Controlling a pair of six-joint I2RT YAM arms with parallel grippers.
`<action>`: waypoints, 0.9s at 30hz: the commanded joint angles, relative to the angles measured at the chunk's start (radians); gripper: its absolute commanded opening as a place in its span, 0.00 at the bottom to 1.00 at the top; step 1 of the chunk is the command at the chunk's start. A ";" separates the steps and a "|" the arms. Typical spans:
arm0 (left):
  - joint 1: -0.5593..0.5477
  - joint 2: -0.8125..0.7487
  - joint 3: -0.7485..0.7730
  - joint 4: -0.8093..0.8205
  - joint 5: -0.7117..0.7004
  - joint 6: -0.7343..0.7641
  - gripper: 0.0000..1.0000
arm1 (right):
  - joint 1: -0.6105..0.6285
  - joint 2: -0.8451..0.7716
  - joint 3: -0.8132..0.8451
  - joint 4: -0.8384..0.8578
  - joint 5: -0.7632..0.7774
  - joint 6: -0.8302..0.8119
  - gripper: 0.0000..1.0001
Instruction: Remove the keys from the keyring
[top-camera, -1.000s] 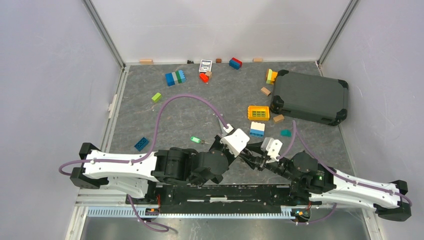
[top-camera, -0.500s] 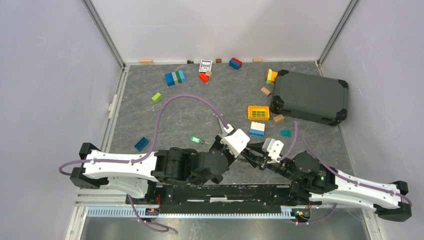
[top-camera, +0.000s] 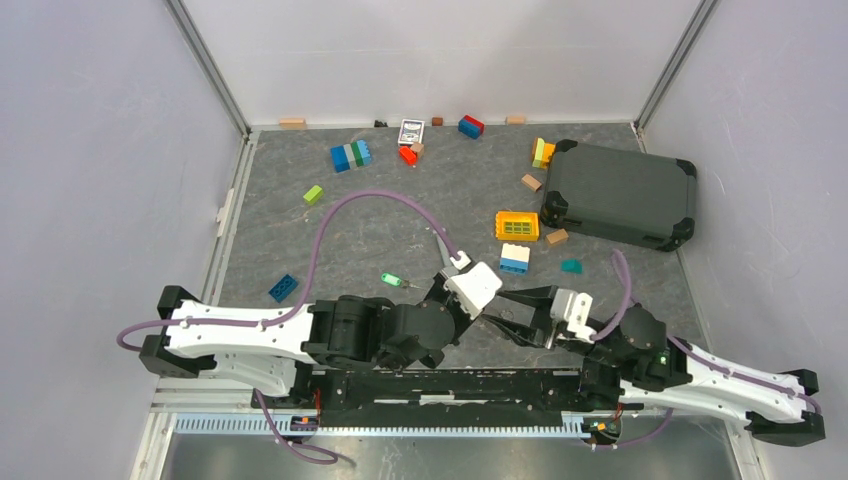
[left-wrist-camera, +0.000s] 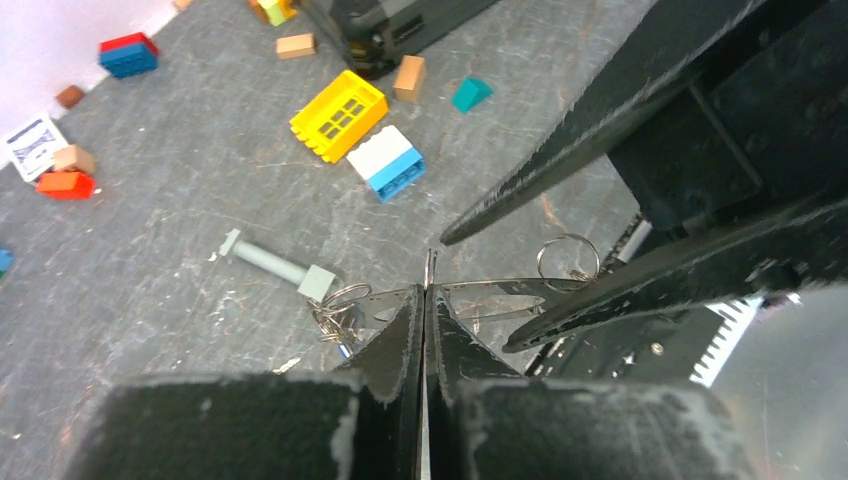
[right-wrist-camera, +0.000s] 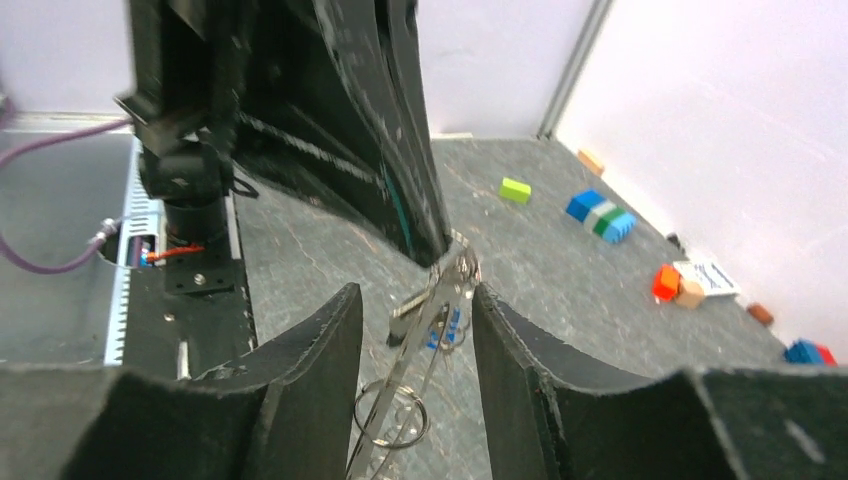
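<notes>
My left gripper is shut on thin silver keys that lie flat across its tips, held above the table. A small keyring hangs at their right end, and a cluster of wire rings at their left end. My right gripper is open, with one finger on each side of the silver keys and the keyring, touching neither. In the top view the two grippers meet near the table's front middle, the left and the right. A green-headed key lies on the table.
A grey metal bar lies just beyond the rings. A yellow grid block, a white and blue brick and a teal piece lie beyond the grippers. A dark case stands at the right, and loose bricks lie along the back.
My right arm has drawn back to the right and towards the front, and its fingers now stand wider apart. The left arm has not moved.
</notes>
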 joint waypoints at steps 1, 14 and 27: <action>0.005 -0.064 -0.038 0.119 0.137 0.074 0.02 | -0.001 -0.032 0.092 0.022 -0.121 -0.059 0.50; 0.005 -0.206 -0.193 0.258 0.373 0.216 0.02 | -0.001 0.036 0.223 -0.202 -0.265 -0.117 0.39; 0.006 -0.226 -0.207 0.269 0.451 0.236 0.02 | -0.001 0.098 0.223 -0.212 -0.335 -0.121 0.29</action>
